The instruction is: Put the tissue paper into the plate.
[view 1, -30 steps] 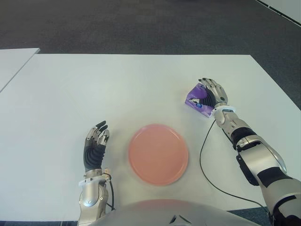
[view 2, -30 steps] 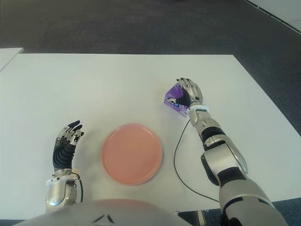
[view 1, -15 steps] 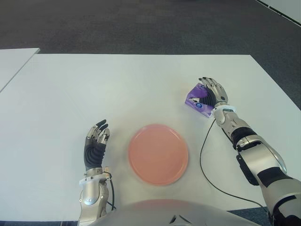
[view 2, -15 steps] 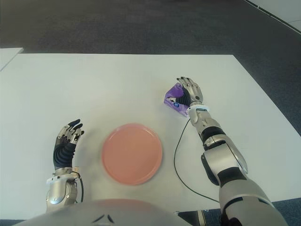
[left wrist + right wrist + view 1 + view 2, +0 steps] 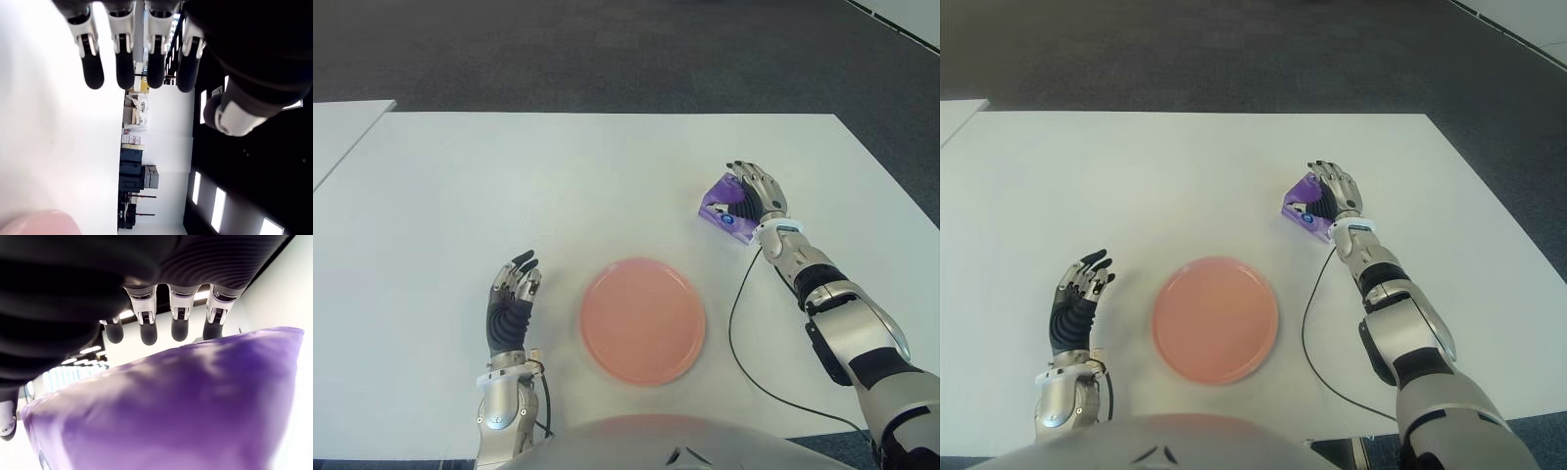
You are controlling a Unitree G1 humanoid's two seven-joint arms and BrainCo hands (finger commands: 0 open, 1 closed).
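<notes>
In the left eye view, you see a white surface with a pink plate near its front edge, in front of the robot. The purple tissue pack lies to the robot's right of the plate and farther back, well apart from it. Your right hand sits over the pack's right side, fingers draped across it. Your left hand shows to the left of the plate, fingers straight and holding nothing.

In the right eye view, the same layout holds: the pack is under the right hand, so that hand is by far the nearer one. From the pack, the plate lies toward the robot and to its left; the carry will need to go that way.

In the left wrist view, four fingers hang extended over bare surface, empty, with the thumb off to the side.

In the right wrist view, the pack fills the space just beneath the palm. The fingertips reach past its far edge, only partly curled. The grip looks about to close, but not yet closed.
</notes>
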